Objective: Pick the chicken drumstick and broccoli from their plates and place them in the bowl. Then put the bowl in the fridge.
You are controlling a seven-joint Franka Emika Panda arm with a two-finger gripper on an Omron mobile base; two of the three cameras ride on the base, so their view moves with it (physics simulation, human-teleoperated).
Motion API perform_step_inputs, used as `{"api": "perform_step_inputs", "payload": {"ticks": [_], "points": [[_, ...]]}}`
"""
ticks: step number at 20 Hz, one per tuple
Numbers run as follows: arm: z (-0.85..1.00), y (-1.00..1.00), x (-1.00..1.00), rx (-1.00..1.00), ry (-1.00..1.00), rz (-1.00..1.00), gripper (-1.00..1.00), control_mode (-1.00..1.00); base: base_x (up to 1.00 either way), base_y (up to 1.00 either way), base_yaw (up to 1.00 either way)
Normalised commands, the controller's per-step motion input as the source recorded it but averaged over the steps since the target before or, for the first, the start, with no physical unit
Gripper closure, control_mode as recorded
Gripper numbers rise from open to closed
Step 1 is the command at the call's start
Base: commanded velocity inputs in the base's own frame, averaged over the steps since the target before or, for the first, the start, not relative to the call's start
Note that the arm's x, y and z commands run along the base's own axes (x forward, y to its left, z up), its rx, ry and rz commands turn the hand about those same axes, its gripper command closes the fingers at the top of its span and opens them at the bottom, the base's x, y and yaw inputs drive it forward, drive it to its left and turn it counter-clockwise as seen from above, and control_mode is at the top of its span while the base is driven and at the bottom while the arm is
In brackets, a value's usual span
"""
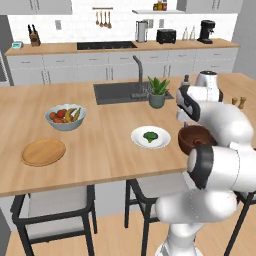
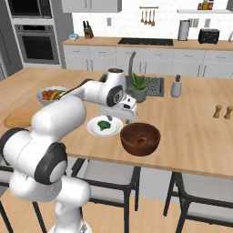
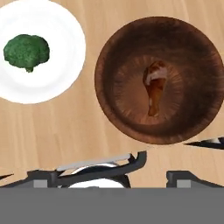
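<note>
Hand view: the little brown chicken drumstick lies in the dark bowl — green lumpy broccoli beside it — fingers wide apart, holding nothing.

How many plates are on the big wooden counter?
2. The wooden plate lies empty near the fruit bowl. The white plate, holding the broccoli, sits beside the brown bowl.

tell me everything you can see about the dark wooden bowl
The bowl is deep, round and dark reddish-brown, with a wood-like grain and a thick plain rim. It stands upright on the light wooden island counter, near its front edge, beside the white plate that holds the broccoli, with a gap between them. The chicken drumstick lies on the bowl's bottom. The open gripper hangs above, not touching it.
</note>
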Motion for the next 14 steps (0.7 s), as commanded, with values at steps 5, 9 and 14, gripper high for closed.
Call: {"api": "perform_step_inputs", "payload": {"ticks": [5, 9, 14], "points": [[0.13, 0.67, 0.33, -0.02, -0.15, 0.09, -1.00, -1.00, 0.00, 0.00, 0.00], [-0.07, 0.54, 0.85, -0.02, -0.08, 0.16, -1.00, -1.00, 0.00, 0.00, 0.00], [-0.32, 0.43, 0.62, -0.11, -0.08, 0.15, -1.00, -1.00, 0.00, 0.00, 0.00]]}}
